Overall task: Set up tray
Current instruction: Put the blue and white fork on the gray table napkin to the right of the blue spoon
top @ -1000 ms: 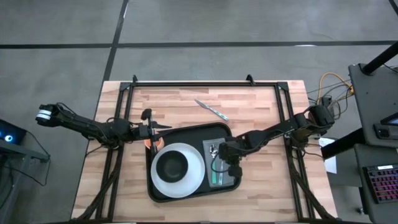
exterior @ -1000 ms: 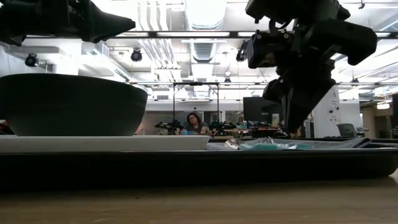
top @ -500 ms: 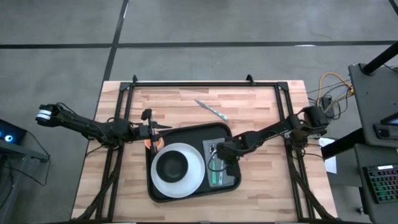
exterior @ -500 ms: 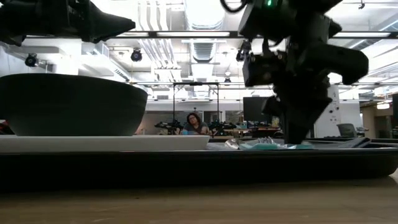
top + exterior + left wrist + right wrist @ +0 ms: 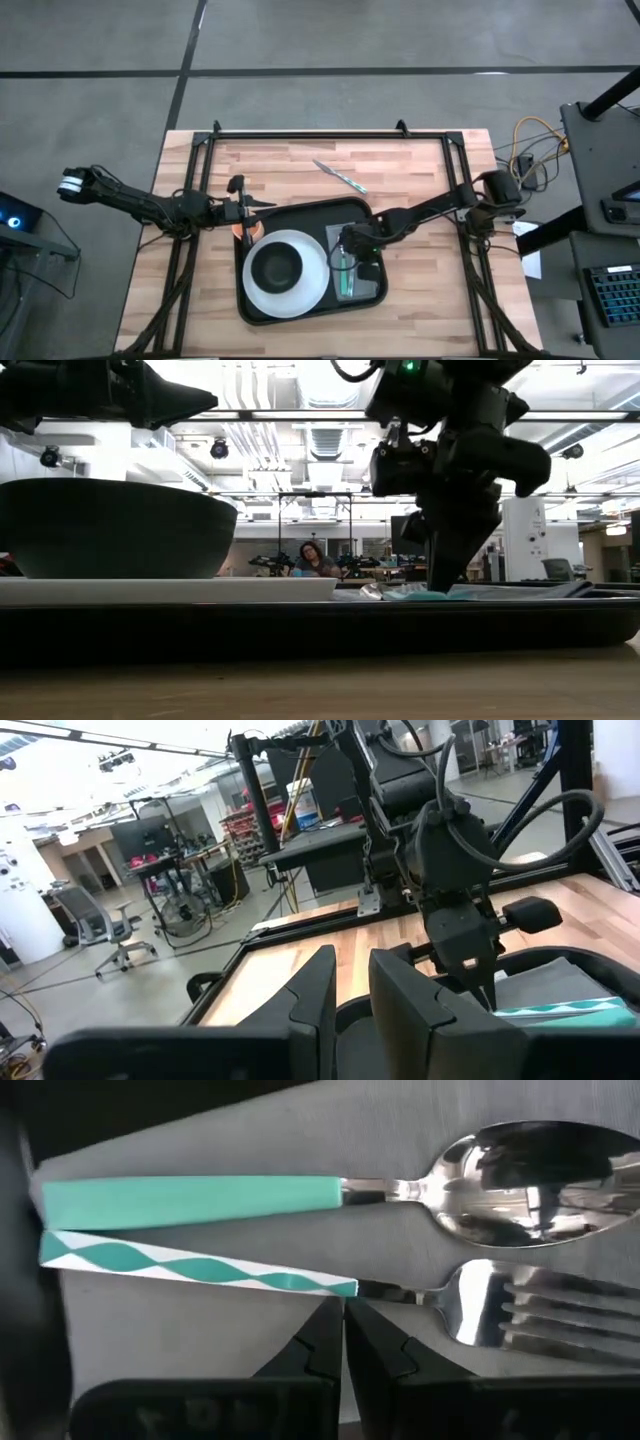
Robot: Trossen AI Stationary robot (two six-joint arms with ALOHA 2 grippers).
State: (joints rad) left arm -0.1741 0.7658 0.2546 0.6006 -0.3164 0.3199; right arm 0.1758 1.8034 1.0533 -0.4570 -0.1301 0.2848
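Note:
The black tray (image 5: 372, 296) lies mid-table with a white plate (image 5: 310, 285) on it, and a dark bowl (image 5: 277, 266) on the plate. A grey napkin (image 5: 200, 1320) covers the tray's right part. On it lie a teal-handled spoon (image 5: 400, 1185) and a fork (image 5: 480, 1315) with a teal-and-white handle, side by side. My right gripper (image 5: 345, 1318) is shut and points steeply down, its tips right beside the fork's neck (image 5: 385, 1290). My left gripper (image 5: 352, 985) hovers level at the tray's far left corner (image 5: 244, 215), open, with nothing between its fingers. My right gripper comes from above, slanting down, with its shut fingertips (image 5: 330, 1325) low over the napkin and close against the fork's neck. Whether they touch the fork or the napkin, I cannot tell.
A knife (image 5: 338, 176) lies on the bare wood beyond the tray's far edge. A small orange thing (image 5: 239, 229) shows under my left gripper. Black frame rails (image 5: 330, 133) run along the table's far edge and both sides. A person sits in the room far behind.
My right gripper has gone toward the table's left edge and down, from over the napkin's right side to low above the cutlery. It stays shut and steeply tipped.

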